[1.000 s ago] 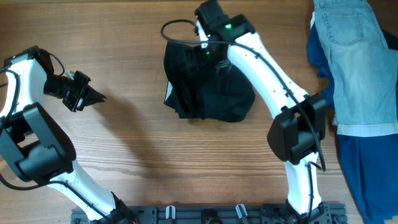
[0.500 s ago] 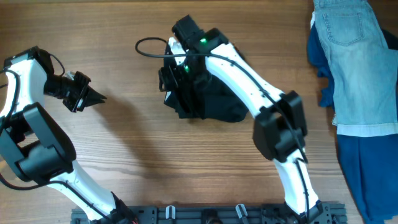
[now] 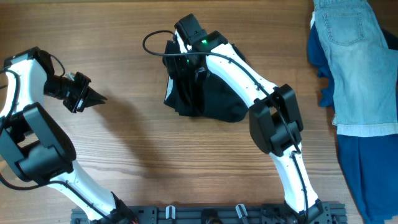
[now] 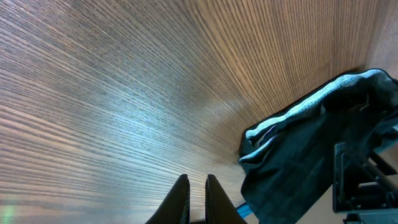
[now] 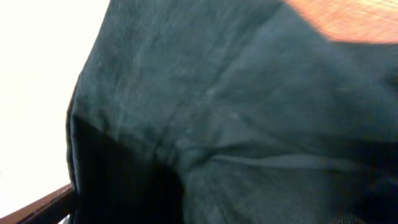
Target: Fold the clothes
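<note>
Approach to the black garment [image 3: 219,102], which lay bunched mid-surface toward the far side, not yet folded.
I had the right end effector [image 3: 188,73] hanging low over its left part, jaws spread wide, gripping nothing I could see; next, I judged, it needed an edge pinched. The left end effector [image 3: 94,97] hovered closed and empty, well left over the bare surface [image 3: 137,155].

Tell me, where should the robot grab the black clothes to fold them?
Probably the pale-lined edge on the left side of the black clothes, coming in from the left. The clothes lie bunched in a heap, and that edge lies thin on the table, so it looks easy to pinch.
</note>
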`<state>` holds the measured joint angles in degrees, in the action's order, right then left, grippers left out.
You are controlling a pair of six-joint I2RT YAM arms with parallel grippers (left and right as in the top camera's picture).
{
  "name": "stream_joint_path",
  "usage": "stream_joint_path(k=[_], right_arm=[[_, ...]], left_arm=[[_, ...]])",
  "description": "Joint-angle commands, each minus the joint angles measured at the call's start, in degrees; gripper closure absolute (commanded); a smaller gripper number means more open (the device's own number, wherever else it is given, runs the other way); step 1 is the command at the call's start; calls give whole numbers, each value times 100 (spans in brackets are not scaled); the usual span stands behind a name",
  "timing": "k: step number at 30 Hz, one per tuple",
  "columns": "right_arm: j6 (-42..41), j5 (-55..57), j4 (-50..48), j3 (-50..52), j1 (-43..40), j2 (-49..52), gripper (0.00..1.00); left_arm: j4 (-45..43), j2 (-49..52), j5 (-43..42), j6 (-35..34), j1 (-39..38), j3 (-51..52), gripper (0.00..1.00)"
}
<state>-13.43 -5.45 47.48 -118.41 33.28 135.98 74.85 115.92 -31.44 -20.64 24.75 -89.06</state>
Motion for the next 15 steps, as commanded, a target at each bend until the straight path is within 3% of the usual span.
stream_joint_path(k=[1,4,7,10,13,15], right_arm=[[22,1034,-155,-205,-4,-13,0],[33,1405,-466,-319,9,-37,0],[581,1510,-999,-323,20,-146,0],[1001,1266,-734,-376,129,-518,0],[625,1276,-286,-376,302,-1069,0],[-96,1161,173,-376,240,-1545,0]], left_arm=[[42,-160,-92,48,-26,11,90],[44,-160,-92,48,-26,11,90],[66,-160,-92,50,-26,11,90],[87,-160,-90,52,-26,11,90],[85,-160,-90,50,-26,11,91],[90,-160,-131,83,-76,11,96]])
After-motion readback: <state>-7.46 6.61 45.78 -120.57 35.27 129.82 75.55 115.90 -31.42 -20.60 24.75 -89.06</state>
